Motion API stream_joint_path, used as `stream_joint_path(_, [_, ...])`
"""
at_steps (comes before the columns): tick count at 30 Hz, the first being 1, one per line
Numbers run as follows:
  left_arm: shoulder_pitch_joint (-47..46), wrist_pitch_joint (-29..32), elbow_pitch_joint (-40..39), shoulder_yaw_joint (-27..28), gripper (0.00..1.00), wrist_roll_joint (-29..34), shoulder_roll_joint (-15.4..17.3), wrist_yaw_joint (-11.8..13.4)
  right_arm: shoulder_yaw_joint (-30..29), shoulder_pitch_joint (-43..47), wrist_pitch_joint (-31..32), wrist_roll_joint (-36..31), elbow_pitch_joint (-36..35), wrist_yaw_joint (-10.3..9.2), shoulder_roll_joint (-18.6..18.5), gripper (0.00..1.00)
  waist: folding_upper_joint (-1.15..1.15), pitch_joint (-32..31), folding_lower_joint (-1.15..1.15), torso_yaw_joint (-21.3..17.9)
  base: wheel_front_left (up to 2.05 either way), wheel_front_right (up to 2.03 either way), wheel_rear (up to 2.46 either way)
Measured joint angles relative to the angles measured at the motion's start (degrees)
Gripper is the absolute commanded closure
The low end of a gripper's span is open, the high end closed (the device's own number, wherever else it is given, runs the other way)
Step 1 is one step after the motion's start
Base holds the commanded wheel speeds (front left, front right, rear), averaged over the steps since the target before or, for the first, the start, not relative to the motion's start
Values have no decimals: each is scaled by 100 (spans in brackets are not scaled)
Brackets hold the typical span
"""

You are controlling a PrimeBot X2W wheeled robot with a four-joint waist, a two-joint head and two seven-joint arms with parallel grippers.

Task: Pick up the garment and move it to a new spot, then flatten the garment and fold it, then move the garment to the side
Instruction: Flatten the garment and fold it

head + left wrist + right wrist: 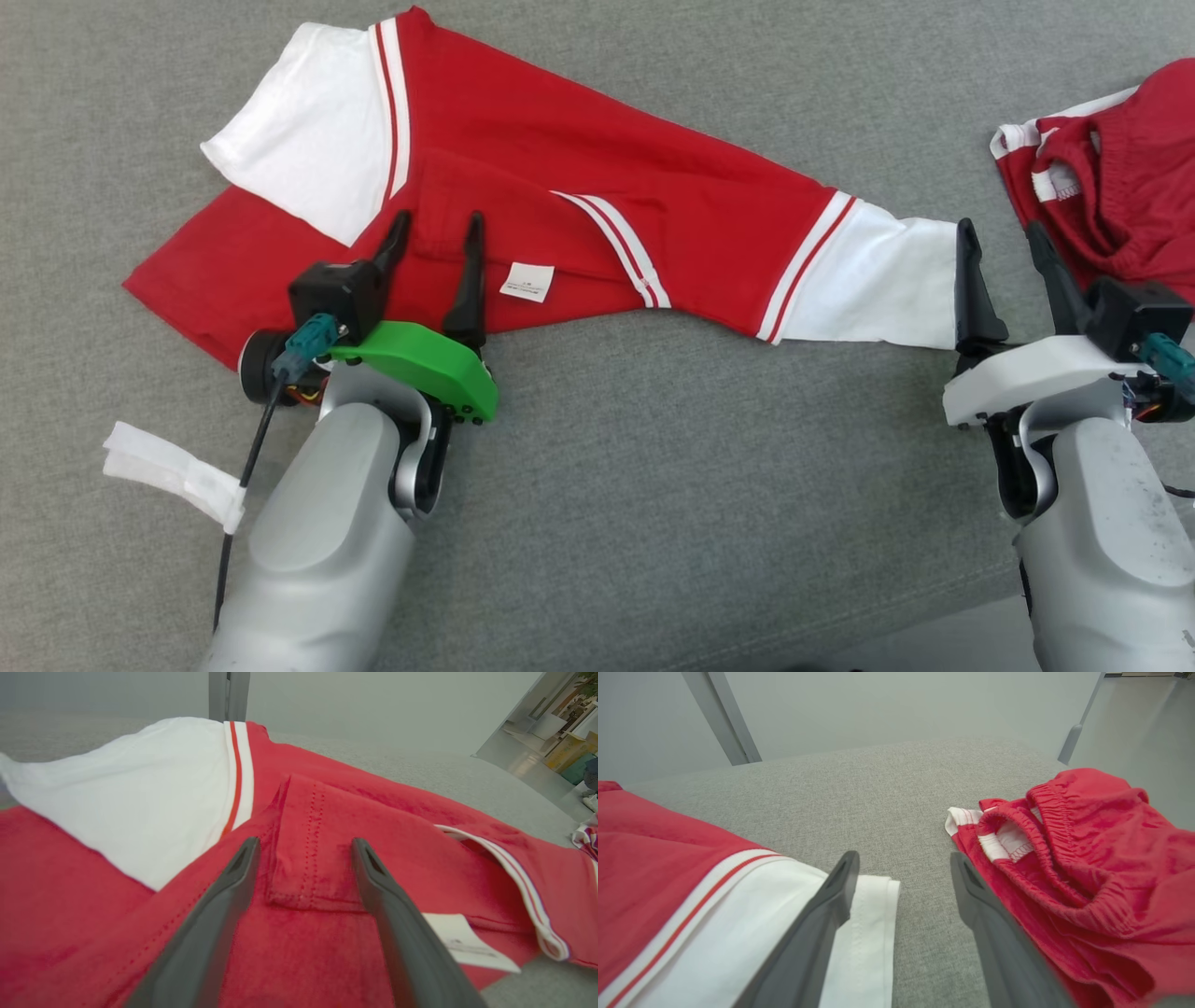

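A red garment (560, 177) with white sleeves and striped trim lies folded lengthwise across the grey surface, one white sleeve at the upper left, the other at the right. My left gripper (437, 229) is open over its near red edge, beside a white label (527, 281); in the left wrist view the fingers straddle a stitched red fold (308, 858). My right gripper (999, 235) is open at the end of the right white sleeve (878, 280), with the sleeve's cuff (873, 933) under its left finger (831, 900).
A second, crumpled red garment (1120, 177) with an elastic waistband (1064, 858) lies at the far right, close to my right gripper. A strip of white tape (168, 471) sits on the grey surface (672, 448) at the lower left.
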Motion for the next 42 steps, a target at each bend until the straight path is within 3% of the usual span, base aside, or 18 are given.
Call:
stream_joint_path(6, [21, 0, 104, -101, 0, -32, 0, -142, 25, 8, 0, 0, 3, 0, 1, 0, 0, -34, 0, 32, 0, 0, 0])
stream_joint_path(7, [21, -1, 110, -131, 69, -31, 0, -165, 27, 8, 0, 0, 10, 0, 1, 0, 0, -40, 0, 41, 0, 0, 0])
stream_joint_path(8, [21, 0, 114, -159, 100, -32, 1, -185, 33, 8, 0, 0, 14, 0, 1, 0, 0, -48, 0, 53, 0, 0, 0])
stream_joint_path(16, [175, 1, -492, -68, 100, -169, -1, -220, 24, 127, 0, -112, 36, 0, 2, 0, 0, -211, 0, 284, 0, 0, 0])
stream_joint_path(23, [1100, -1, -1459, 323, 100, -38, 2, -69, 120, 483, 0, -209, 13, 1, 1, 0, 0, -529, 0, 760, 0, 0, 0])
stream_joint_path(34, [2507, 0, -1272, 887, 100, -9, 8, 157, 1083, 853, 0, -54, -22, 0, 7, 0, 0, -1134, 0, 1596, 0, 0, 0])
stream_joint_path(35, [2562, -1, -1188, 891, 69, -27, 7, 179, 1182, 859, 0, -52, -51, 0, 5, 0, 0, -1172, 0, 1643, 0, 0, 0])
stream_joint_path(36, [2619, 0, -1103, 896, 0, -86, 3, 212, 1298, 871, 1, -55, -102, 0, 4, 0, 0, -1217, 0, 1698, 0, 0, 0])
stream_joint_path(42, [2671, -1, -1132, 872, 0, -66, 8, 330, 2274, 904, 0, -203, -326, 0, 4, 0, 0, -1369, 0, 1940, 0, 0, 0])
